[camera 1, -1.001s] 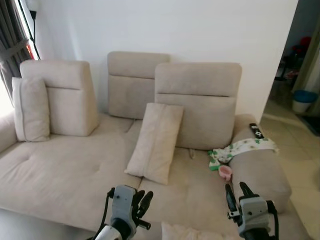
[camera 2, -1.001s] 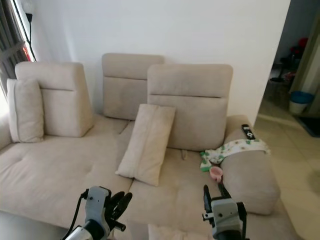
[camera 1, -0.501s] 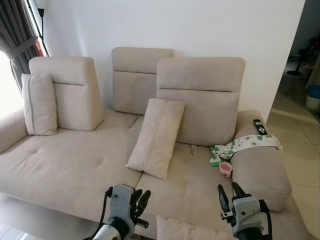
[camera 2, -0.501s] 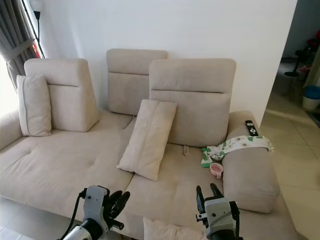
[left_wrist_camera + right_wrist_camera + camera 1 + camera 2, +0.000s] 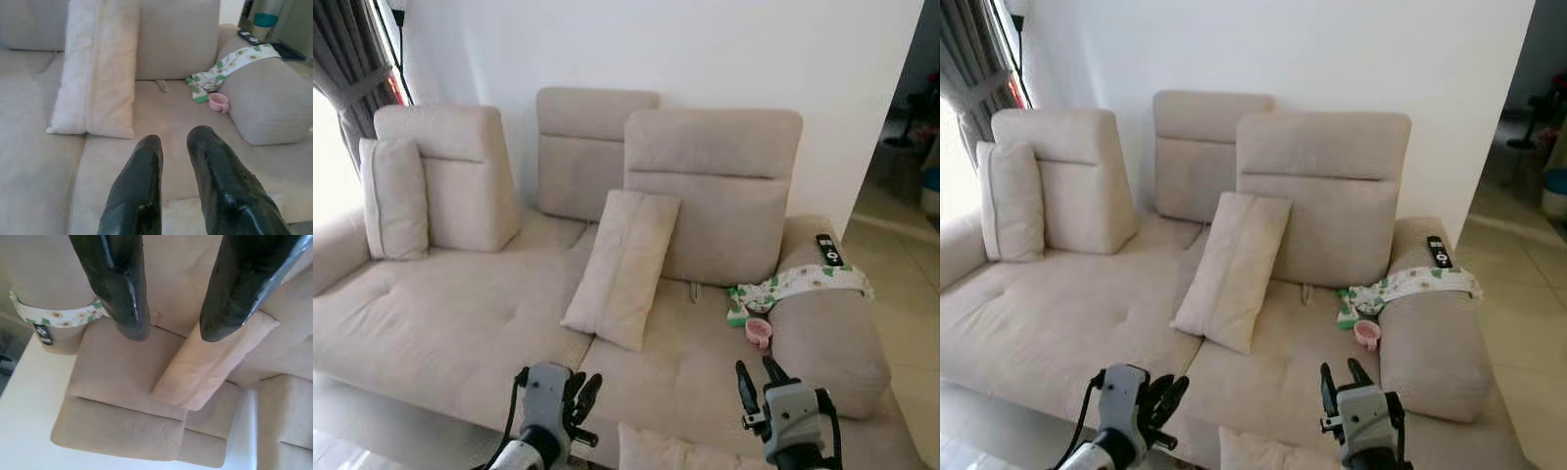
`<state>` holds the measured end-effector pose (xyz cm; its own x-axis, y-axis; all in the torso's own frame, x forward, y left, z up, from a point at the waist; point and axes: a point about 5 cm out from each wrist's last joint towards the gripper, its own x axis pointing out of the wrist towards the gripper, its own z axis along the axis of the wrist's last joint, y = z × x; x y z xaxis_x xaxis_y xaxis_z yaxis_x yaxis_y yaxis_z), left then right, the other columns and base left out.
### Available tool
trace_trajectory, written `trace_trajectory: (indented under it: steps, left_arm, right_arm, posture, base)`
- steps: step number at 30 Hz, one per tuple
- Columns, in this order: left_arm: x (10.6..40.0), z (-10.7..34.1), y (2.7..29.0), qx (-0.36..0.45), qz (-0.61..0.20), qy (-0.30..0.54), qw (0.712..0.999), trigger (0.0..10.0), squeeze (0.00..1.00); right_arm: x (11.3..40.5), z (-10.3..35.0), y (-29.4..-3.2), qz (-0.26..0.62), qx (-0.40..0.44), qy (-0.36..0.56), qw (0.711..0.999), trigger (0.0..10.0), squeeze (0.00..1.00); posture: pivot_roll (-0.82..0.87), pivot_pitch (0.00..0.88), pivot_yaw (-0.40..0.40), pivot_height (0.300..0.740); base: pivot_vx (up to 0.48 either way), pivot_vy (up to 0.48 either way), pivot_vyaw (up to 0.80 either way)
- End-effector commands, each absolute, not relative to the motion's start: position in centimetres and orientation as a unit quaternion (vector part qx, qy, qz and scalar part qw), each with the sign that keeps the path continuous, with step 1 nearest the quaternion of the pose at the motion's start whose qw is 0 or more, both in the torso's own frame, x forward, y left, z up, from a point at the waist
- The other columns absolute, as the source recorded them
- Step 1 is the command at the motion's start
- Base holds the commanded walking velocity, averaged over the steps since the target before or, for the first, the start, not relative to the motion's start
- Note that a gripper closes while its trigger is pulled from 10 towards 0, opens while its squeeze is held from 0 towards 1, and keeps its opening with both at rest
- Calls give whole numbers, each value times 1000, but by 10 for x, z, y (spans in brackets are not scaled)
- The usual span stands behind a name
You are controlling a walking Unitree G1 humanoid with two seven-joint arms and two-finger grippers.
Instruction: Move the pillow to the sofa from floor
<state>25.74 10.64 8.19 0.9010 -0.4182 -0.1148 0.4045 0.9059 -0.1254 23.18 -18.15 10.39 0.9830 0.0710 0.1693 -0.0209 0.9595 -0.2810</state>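
A beige pillow (image 5: 668, 453) pokes up at the lower edge of the eye views, low in front of the sofa (image 5: 440, 313); most of it is cut off by the frame. My left gripper (image 5: 584, 390) is just to its left, fingers narrowly open with nothing between them. To the pillow's right, my right gripper (image 5: 756, 376) stands with its black fingers (image 5: 122, 289) open and empty. Both point toward the sofa seat. The left wrist view looks over the seat cushion (image 5: 161, 127).
A second beige pillow (image 5: 622, 269) leans against the right backrest; a third (image 5: 393, 196) stands at the left end. A patterned cloth (image 5: 795, 284), a remote (image 5: 828, 250) and a pink cup (image 5: 758, 332) sit by the right armrest. Tiled floor (image 5: 911, 304) lies to the right.
The whole picture has shifted slightly, so the camera moved. Both grippers and the pillow's top edge keep their places at the bottom of the view.
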Motion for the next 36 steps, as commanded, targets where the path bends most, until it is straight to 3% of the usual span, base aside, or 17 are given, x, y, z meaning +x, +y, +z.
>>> trace_trajectory:
  steps: [1,20,36]
  left_arm:
    - [258,82,106,-53,-212,68,974,10000,0]
    - [282,92,103,-29,-199,39,979,10000,0]
    - [282,90,103,-8,-212,33,977,10000,0]
  right_arm:
    - [231,100,-182,24,-138,-78,987,10000,0]
    - [235,99,-178,68,-135,-70,986,10000,0]
    - [233,99,-175,78,-123,-71,987,10000,0]
  posture:
    - [113,0,56,740]
    - [103,0,53,740]
    - [104,0,52,680]
  base:
    - [0,0,0]
    - [0,0,0]
    - [0,0,0]
